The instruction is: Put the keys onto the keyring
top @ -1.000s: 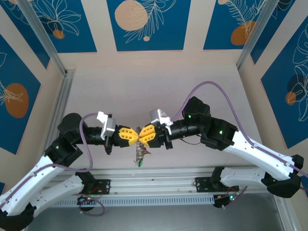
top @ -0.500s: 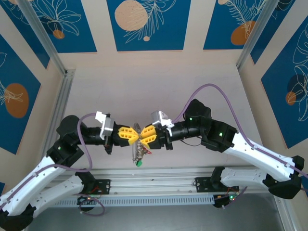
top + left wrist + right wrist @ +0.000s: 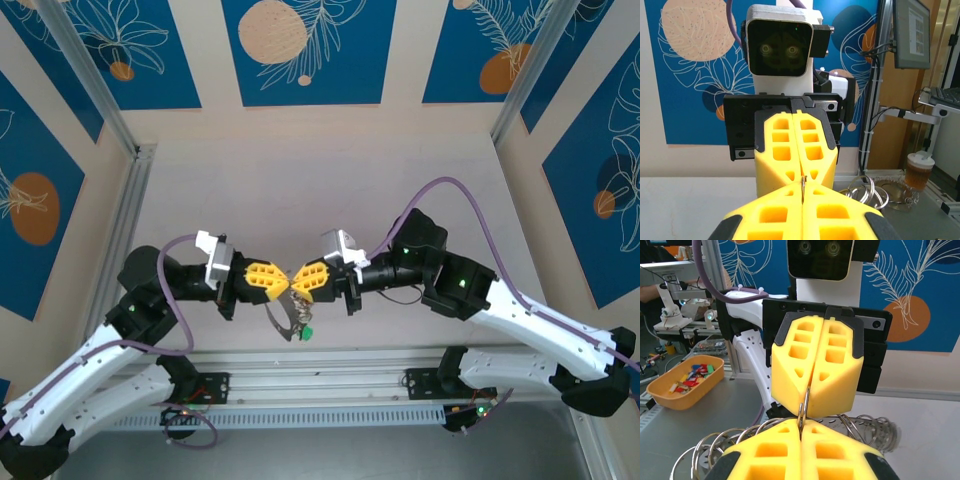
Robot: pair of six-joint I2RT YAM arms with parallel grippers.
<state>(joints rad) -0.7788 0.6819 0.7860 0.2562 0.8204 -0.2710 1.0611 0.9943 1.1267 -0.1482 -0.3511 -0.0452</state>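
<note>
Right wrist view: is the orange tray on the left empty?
No, the orange tray holds a heap of small coloured pieces in red, blue and green.

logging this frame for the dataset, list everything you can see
keyring: 1, thin grey metal hoop, pinched between both hands, hanging below them
small rings: several, silver, bunched along the hoop
key: 1 clear, green head, dangling at the hoop's low end
tray: 1, orange, holds mixed coloured bits, on a grey bench off to the side
cup: 1, clear with brown drink, on a side bench
monitor: 1, dark frame, mounted on a pole above the cup
table: 1, pale, under the arms
left hand: 1, yellow fingers, shut on the hoop
right hand: 1, yellow fingers, shut on the hoop, tip to tip with the left
</note>
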